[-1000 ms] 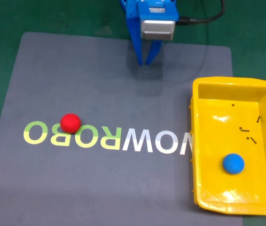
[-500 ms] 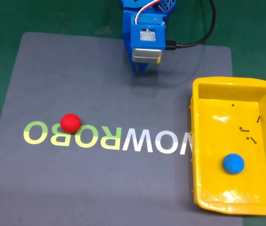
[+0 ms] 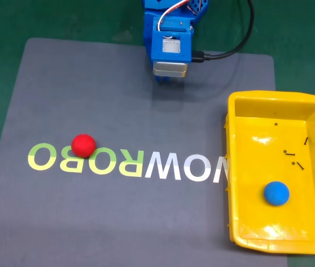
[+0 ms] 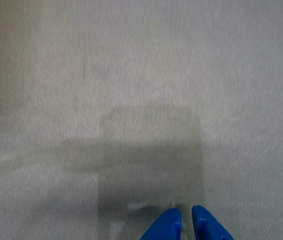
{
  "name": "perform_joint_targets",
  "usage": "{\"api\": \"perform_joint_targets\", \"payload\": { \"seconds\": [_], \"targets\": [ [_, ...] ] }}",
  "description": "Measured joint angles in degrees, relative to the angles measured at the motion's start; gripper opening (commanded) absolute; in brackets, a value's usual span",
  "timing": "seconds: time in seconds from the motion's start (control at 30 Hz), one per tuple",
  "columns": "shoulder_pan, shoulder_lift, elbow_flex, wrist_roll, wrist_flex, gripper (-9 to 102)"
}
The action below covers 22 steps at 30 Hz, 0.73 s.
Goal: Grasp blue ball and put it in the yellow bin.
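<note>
- The blue ball is lying inside the yellow bin, on its floor in the near half as the fixed view shows it, apart from the walls.
- A few tiny dark screws are lying on the bin floor farther back, away from the ball.
- The bin is sitting at the right edge of the grey mat, which is covering part of the green desk.
- The red ball is resting on the mat at the left, touching the pale "ROBO" lettering and well apart from the bin.
- The blue arm is hanging over the far edge of the mat, a black cable trailing off to the right.
- In the wrist view the fingers are sitting nearly together with only a thin gap between the blue tips, gripping nothing, above bare mat and their own shadow.
- A sliver of yellow is showing at the top left corner of the wrist view.
</note>
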Motion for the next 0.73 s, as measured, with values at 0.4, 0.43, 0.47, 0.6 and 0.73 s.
{"api": "perform_joint_targets", "payload": {
  "seconds": [0.4, 0.43, 0.47, 0.6, 0.73],
  "targets": [
    [0.1, 0.0, 0.1, 1.1, 4.3, 0],
    [0.1, 0.0, 0.1, 1.1, 4.4, 0],
    [0.2, 0.0, 0.1, 1.1, 4.4, 0],
    [0.2, 0.0, 0.1, 1.1, 4.4, 0],
    [0.2, 0.0, 0.1, 1.5, 4.4, 0]
  ]
}}
